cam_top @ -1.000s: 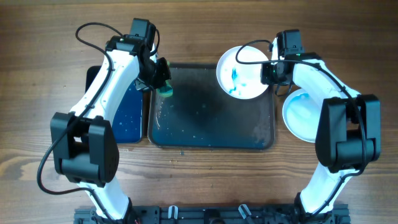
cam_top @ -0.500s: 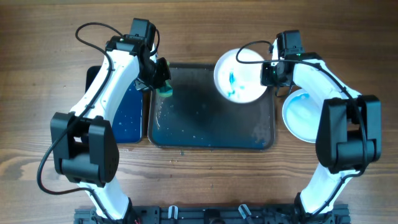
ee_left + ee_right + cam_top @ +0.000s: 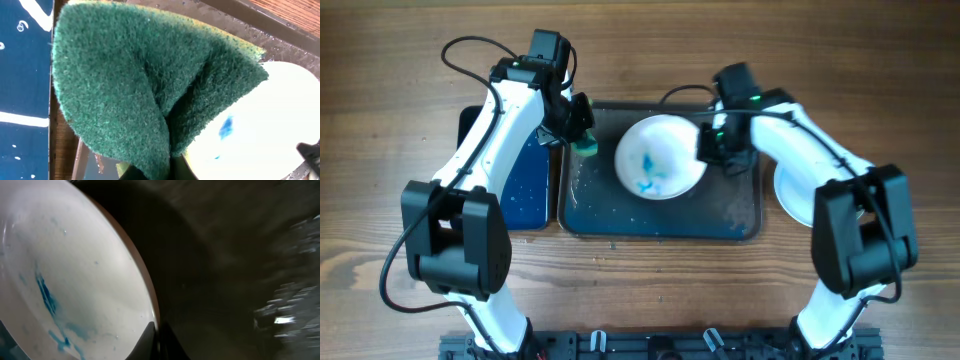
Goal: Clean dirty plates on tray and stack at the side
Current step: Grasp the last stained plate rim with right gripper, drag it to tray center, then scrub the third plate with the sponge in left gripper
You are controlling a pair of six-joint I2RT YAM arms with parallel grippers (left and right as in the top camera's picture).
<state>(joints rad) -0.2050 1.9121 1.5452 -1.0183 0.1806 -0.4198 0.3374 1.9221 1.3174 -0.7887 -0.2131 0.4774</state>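
Pinching the rim of the dirty plate (image 3: 658, 160) in the jaws of the right gripper (image 3: 712, 143), over the middle of the tray (image 3: 620, 222). Squeezing the green sponge (image 3: 130, 85) in the jaws of the left gripper (image 3: 583, 133), nearby. Best holding the plate steady while rubbing the blue smears (image 3: 648, 182) softly

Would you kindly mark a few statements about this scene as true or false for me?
1. The left gripper holds the green sponge. True.
2. The smeared plate is over the middle of the grey tray. True.
3. The right gripper is open, clear of that plate. False: it grips the plate's right rim.
4. The plate's face is spotless. False: blue smears show on it.
5. A second plate lies on the table right of the tray. True.
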